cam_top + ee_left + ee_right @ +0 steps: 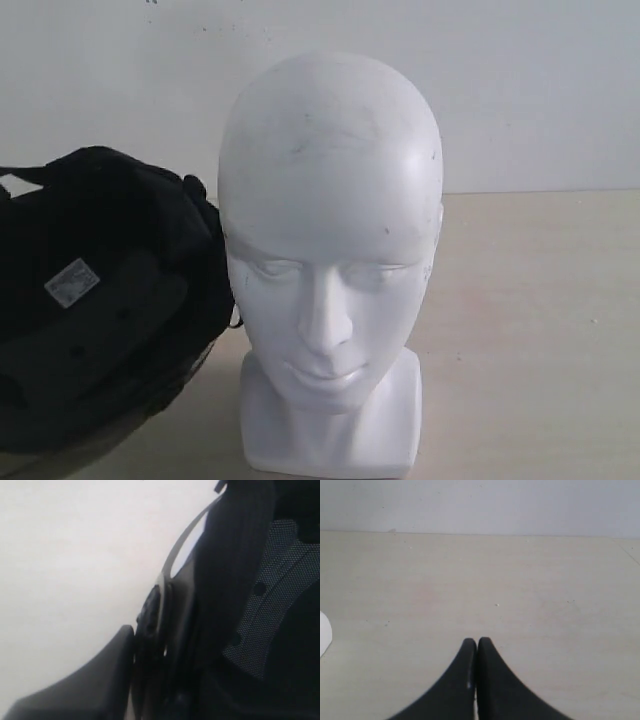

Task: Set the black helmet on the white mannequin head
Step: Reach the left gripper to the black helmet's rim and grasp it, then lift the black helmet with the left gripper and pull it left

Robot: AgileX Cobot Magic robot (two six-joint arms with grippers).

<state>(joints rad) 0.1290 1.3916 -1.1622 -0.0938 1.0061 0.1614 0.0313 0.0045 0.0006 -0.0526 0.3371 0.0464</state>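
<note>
The white mannequin head (330, 210) stands upright mid-table, face toward the exterior camera, with faint scuffs on its forehead. Right beside it on the left is the black helmet (100, 300), touching it and tilted so its padded inside and a white label (72, 282) show. In the left wrist view the helmet (240, 580) fills the right part of the frame, and my left gripper (160, 647) is shut on its rim. One finger (100, 680) presses the outside; the other is hidden inside the shell. My right gripper (477, 642) is shut on nothing, over bare table. Neither gripper shows in the exterior view.
The pale wooden table (530, 330) stretches to the right of the head up to a white wall (540, 90). A white rounded edge (324, 632) shows at the border of the right wrist view. The helmet's smoky visor edge (182, 542) curves past the rim.
</note>
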